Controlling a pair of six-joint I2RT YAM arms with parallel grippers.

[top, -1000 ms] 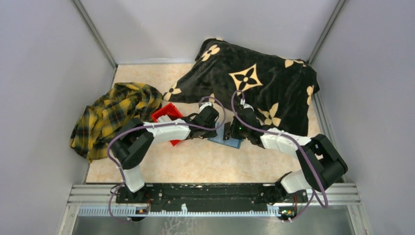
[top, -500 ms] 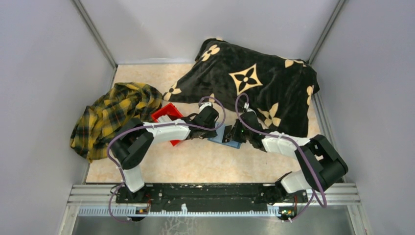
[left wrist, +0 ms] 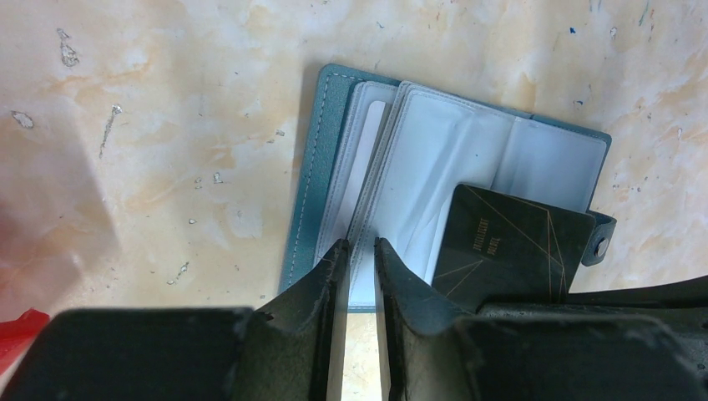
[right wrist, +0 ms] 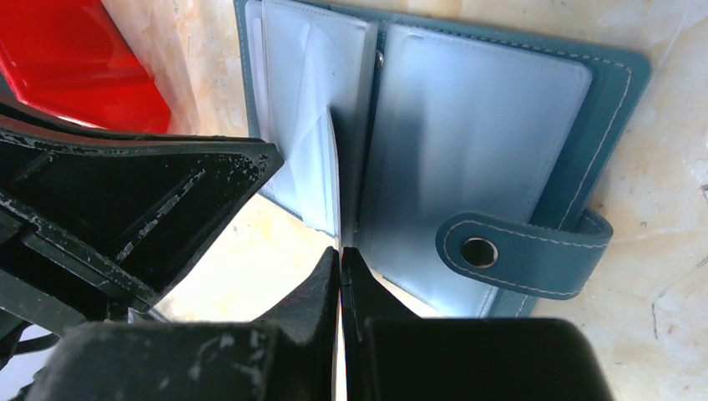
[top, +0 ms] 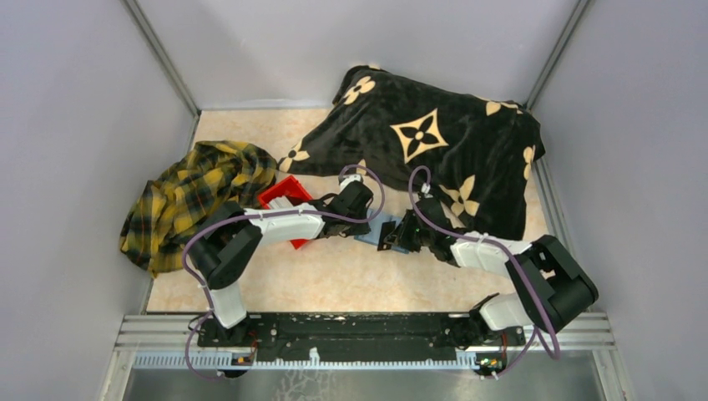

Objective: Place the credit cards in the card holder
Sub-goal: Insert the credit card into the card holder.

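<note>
The teal card holder lies open on the marbled table, its clear sleeves fanned out. My right gripper is shut on a dark credit card with thin gold lines. In the right wrist view that card shows edge-on, its far end down among the sleeves near the fold. My left gripper stands over the holder's near edge. Its jaws are a narrow gap apart, with the tips on the sleeves' stitched edges and nothing clearly pinched.
A red bin sits just left of the holder, partly under my left arm. A yellow plaid cloth is heaped at the left wall. A black blanket with tan flowers covers the back right.
My right gripper has moved nearer with the card, down onto the holder. The left gripper and the holder have stayed put.
</note>
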